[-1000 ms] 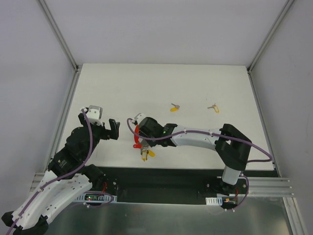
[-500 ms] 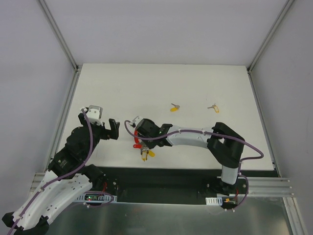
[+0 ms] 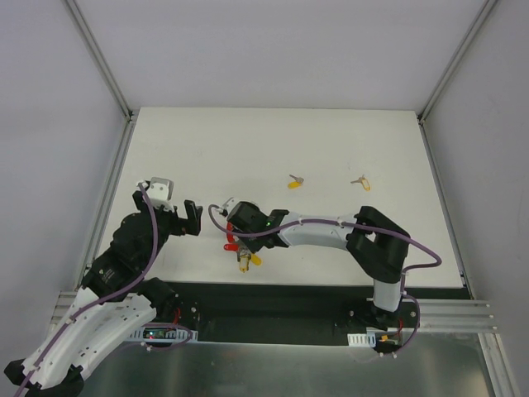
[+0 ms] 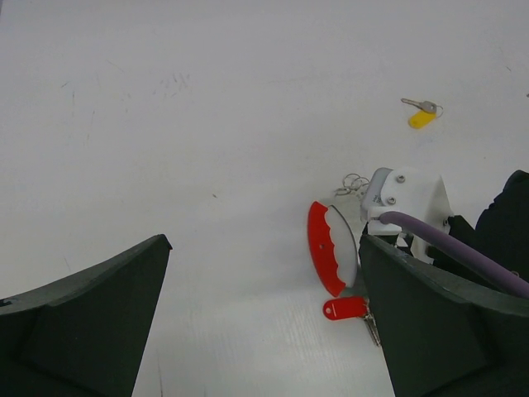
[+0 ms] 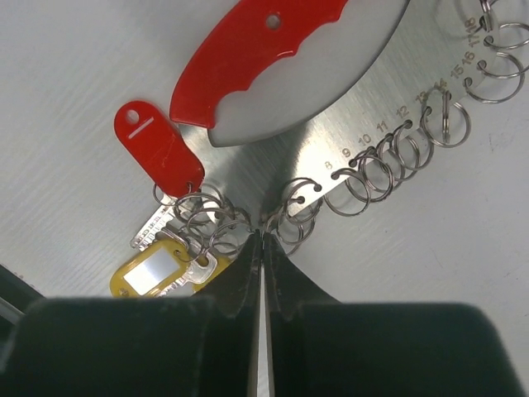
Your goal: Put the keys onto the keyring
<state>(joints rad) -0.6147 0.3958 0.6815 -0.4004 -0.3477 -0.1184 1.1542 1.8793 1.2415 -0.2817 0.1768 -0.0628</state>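
Right hand pressed together at the keyring; left hand spread apart.

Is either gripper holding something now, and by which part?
Left gripper open, holds nothing. Right gripper shut at the keyring's ringed metal edge; exact hold cannot be told.

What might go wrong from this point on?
The right hand seems to pinch only the thin metal edge of the keyring among crowded little rings, so it might slip or snag the wrong ring. The loose keys lie flat, apart from it, and look tiny beside the open left hand, so picking one up may fail.
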